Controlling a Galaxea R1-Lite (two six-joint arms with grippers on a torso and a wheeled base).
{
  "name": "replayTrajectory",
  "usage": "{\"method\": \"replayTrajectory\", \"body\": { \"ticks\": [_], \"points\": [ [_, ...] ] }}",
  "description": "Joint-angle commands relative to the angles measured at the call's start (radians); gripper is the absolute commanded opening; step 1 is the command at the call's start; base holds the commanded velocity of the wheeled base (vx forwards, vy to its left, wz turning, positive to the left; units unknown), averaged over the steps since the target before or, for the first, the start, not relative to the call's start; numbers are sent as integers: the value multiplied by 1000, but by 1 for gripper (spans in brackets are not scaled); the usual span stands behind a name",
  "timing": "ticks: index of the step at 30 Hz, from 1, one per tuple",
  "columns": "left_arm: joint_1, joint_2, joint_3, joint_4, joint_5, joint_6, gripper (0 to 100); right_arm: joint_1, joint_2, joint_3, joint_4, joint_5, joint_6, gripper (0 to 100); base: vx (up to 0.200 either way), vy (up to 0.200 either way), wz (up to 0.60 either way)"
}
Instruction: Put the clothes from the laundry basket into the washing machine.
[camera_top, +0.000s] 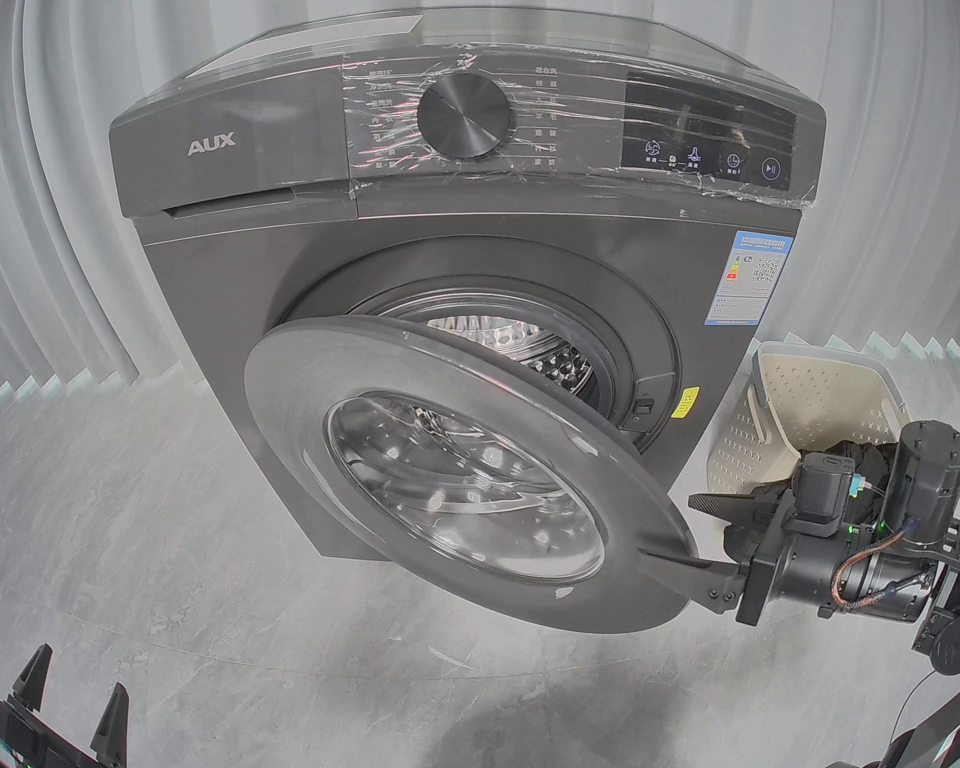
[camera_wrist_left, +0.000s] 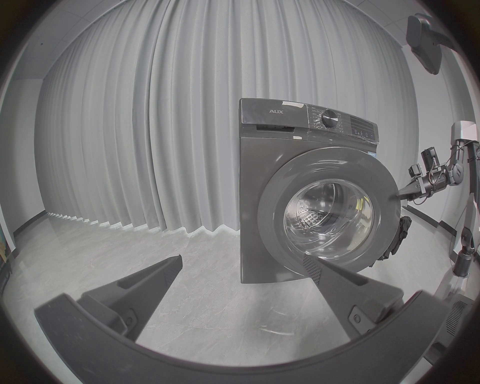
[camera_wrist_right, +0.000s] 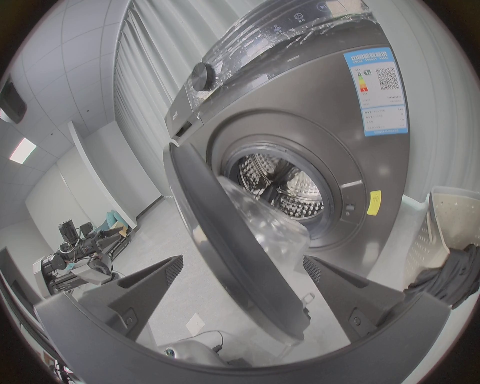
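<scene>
While the grey washing machine (camera_top: 250, 270) stands with its round door (camera_top: 300, 390) swung partway out, I log the right claw (camera_top: 668, 530) at the free edge of that door. Its two fingers are spread apart, one on the outer face and one on the inner side by the glass bowl, and clamp nothing. I cannot tell from any view whether either finger touches the rim. Behind the door, the perforated steel drum (camera_top: 500, 335) shows through the opening. The cream laundry basket (camera_top: 800, 385) sits on the floor (camera_top: 200, 560) just beside the machine, on my right side. The clothes (camera_top: 872, 462), dark garments, lie inside it, with one piece draped over its near rim right behind the right arm. The left claw (camera_top: 80, 672) is low on my left, well apart from the machine, with its fingers spread and nothing between them. A pale pleated curtain (camera_top: 60, 200) hangs behind.
</scene>
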Motion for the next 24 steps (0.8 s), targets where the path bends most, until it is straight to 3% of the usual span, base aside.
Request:
{"method": "replayTrajectory", "body": {
  "ticks": [1,6,7,9,16,24],
  "points": [
    [0,-16,16,0,1,0,100,7,54,2,-41,-2,-1,100,0,0,0],
    [0,-16,16,0,0,0,100,9,68,-1,-50,-5,2,100,0,0,0],
    [0,-16,16,0,0,-16,100,9,68,0,-50,-5,2,100,0,0,0],
    [0,-16,16,0,0,-16,100,7,63,2,-51,-5,3,100,0,0,0],
    [0,-16,16,0,-2,-25,100,21,62,37,-50,0,3,100,-200,0,0],
    [0,-16,16,0,-2,-23,100,46,36,89,-48,3,9,100,0,0,0]
  ]
}}
